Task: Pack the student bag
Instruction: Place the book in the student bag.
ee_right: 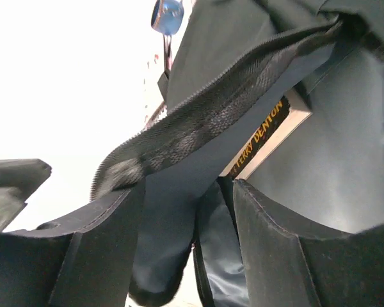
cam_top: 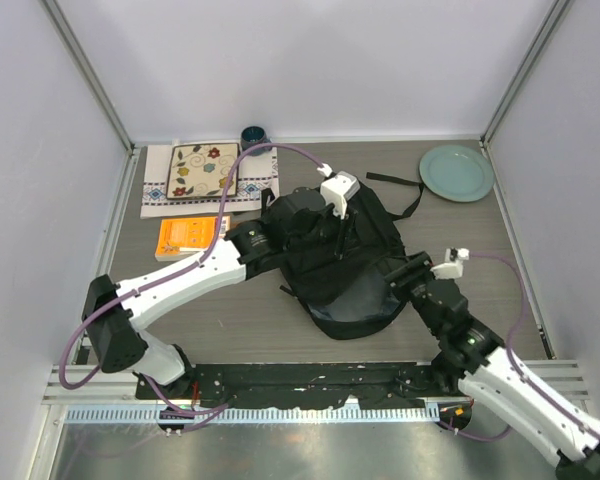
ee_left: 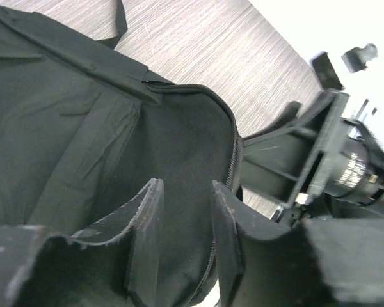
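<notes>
Grey table (cam_top: 230,320) holds the bag (cam_top: 345,270). The left claw (ee_left: 187,188) is slightly apart, the right claw (ee_right: 189,185) apart astride the zipper edge (ee_right: 198,121). Pinch that edge squarely, then lift it wide.

Book (ee_right: 262,137), glimpsed past the student bag (ee_right: 198,121) zip: yellow lettering "TERRY DENTON".

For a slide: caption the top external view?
The left arm and right arm meet at the black student bag; orange book, patterned plate and green plate lie outside it.
</notes>
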